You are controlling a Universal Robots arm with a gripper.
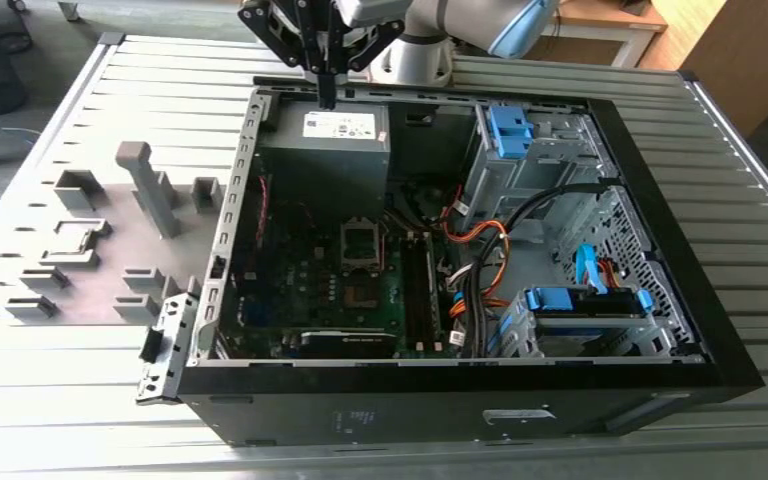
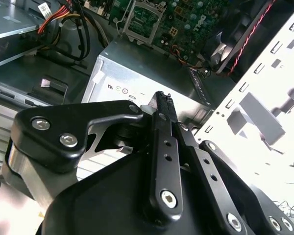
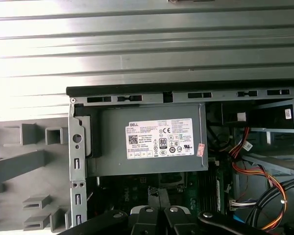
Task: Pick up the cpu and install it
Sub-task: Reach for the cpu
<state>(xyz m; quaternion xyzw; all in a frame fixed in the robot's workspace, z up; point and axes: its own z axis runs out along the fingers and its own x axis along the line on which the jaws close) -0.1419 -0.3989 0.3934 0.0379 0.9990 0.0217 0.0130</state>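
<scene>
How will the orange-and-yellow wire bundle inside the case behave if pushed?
Likely floppy: the wire bundle lies in loose curves. It would probably spring back rather than stay put, since its ends seem anchored inside the case. The thin strands suggest it is light.

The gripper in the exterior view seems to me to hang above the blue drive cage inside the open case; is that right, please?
Not quite. In the exterior view the gripper hangs above the grey power supply box inside the open case, not the blue drive cage.
</scene>
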